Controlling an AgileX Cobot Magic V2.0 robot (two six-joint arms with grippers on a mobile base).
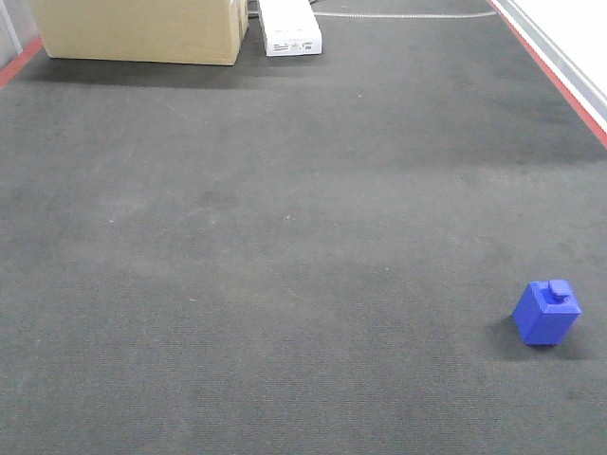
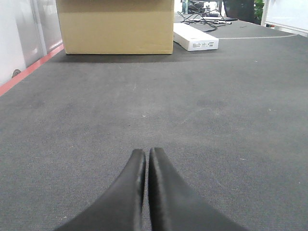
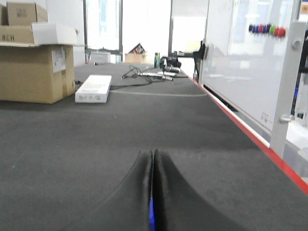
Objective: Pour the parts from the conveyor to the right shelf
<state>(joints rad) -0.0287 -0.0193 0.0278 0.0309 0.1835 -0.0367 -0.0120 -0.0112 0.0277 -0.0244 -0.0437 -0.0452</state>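
Observation:
One of the parts (image 1: 546, 313), a small bright-blue block with a stud on top, sits alone on the dark grey conveyor (image 1: 285, 237) near its front right. Neither gripper shows in the front view. In the left wrist view my left gripper (image 2: 146, 151) is shut, its black fingers together well above the belt (image 2: 216, 120) with nothing between them. My right gripper (image 3: 153, 153) is shut too. A thin blue sliver (image 3: 152, 214) shows through the slit low between its fingers. The right shelf is out of view.
A large cardboard box (image 1: 142, 28) and a flat white box (image 1: 290, 28) stand at the belt's far end. Red strips (image 1: 555, 81) edge the belt. Cables (image 3: 149, 73) lie beyond the white box. A white post (image 3: 288, 82) and white panel (image 3: 240, 57) stand past the right edge.

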